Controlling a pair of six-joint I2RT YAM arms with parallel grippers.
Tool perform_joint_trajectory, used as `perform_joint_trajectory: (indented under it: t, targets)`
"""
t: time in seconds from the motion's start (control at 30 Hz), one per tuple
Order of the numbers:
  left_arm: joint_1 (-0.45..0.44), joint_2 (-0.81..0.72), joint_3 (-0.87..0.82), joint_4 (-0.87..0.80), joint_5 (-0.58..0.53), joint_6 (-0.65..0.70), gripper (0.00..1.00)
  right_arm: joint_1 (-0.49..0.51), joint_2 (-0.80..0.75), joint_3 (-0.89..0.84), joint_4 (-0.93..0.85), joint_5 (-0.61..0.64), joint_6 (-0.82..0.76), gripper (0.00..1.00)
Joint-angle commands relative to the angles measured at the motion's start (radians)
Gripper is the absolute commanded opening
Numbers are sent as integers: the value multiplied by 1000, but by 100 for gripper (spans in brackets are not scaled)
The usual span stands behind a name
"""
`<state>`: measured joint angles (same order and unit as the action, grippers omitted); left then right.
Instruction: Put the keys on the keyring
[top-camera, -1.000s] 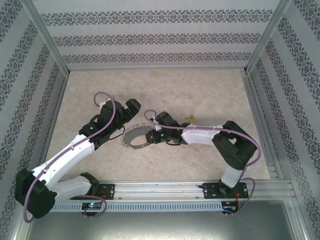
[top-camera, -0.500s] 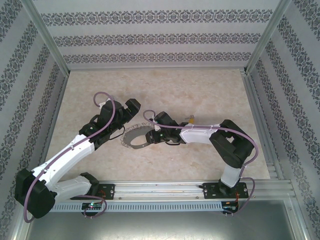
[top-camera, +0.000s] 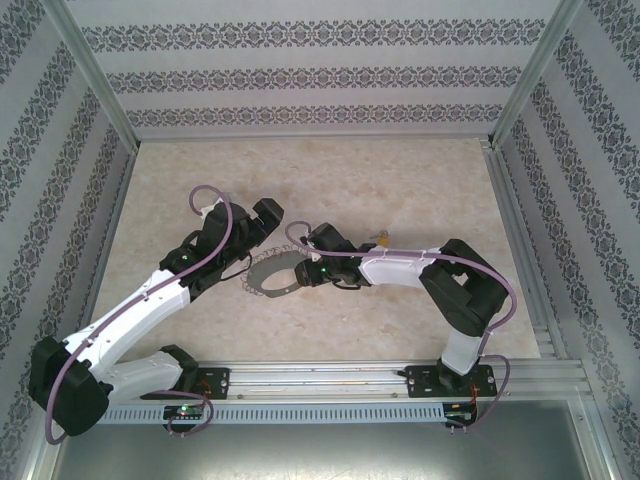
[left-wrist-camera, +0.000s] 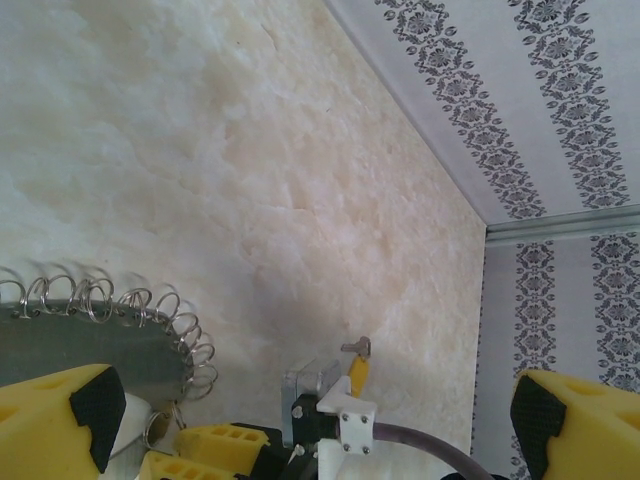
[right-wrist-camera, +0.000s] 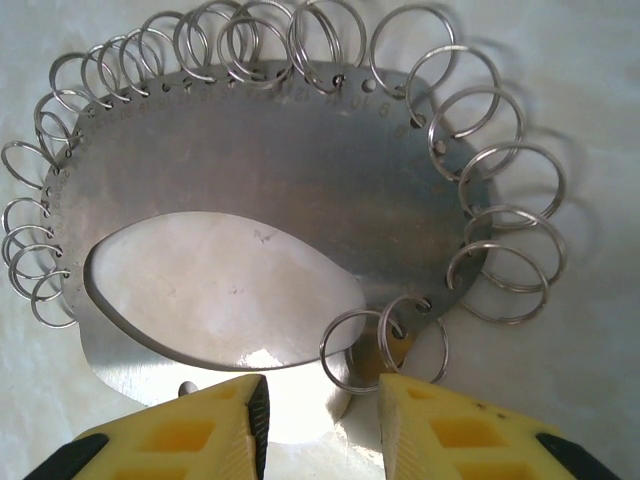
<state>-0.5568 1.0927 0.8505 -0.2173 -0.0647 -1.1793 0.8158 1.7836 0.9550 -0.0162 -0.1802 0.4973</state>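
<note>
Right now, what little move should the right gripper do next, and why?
Probably close the right gripper on the keyring: its fingers are apart, with the keyring's near edge and one small loop in the gap. The key lies apart on the table beyond that arm, so steadying the keyring first looks sensible.

The far half of the tabletop (top-camera: 330, 175) lies bare and open. At the middle the keyring (top-camera: 256, 278) is hemmed between the left gripper (top-camera: 260, 240) and right gripper (top-camera: 297, 274); patterned walls (top-camera: 320, 75) close three sides.
</note>
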Motion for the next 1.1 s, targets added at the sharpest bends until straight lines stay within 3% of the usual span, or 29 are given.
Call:
perform_joint_trajectory:
  t: [0.0,1.07]
  targets:
    - [-24,0,41,25,-23,-2,100,5,16,33,-37,40,-35,36]
    - [-103,-60,71,3,-170,61,100,75,92,140,-157,184,-128,34]
